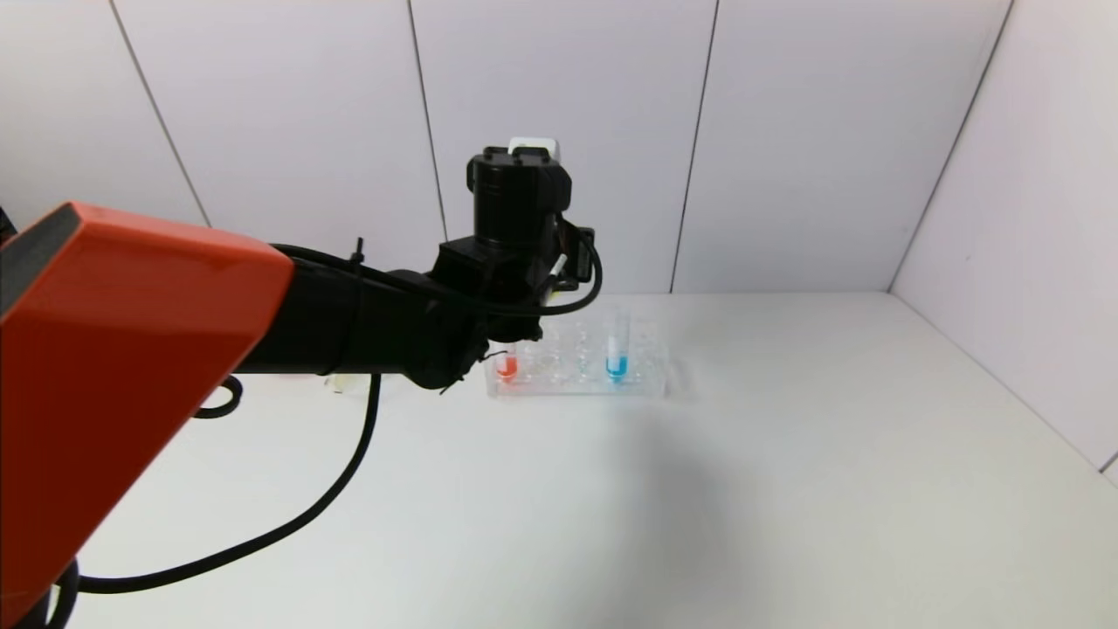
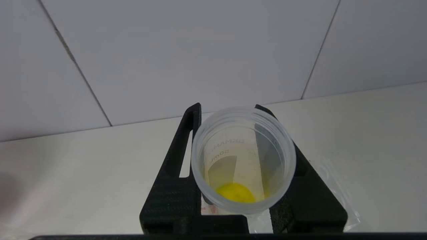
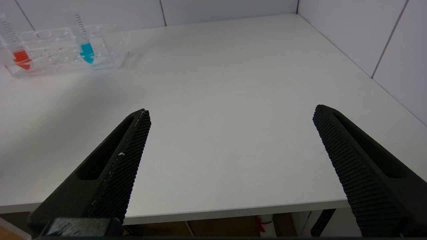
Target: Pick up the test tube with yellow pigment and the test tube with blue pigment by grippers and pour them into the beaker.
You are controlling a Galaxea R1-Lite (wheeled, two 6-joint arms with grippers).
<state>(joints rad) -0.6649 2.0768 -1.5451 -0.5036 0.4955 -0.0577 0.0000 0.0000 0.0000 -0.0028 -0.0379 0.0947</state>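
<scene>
White tabletop, white panel walls. Small clear plastic test tube with a yellow puddle sits clamped in the left gripper (image 2: 243, 186), on the move. Blue-tipped clear test tube (image 1: 617, 349) waits in the far clear rack (image 1: 576, 371). Right gripper (image 3: 230, 160) hangs spread, nothing in it.
</scene>
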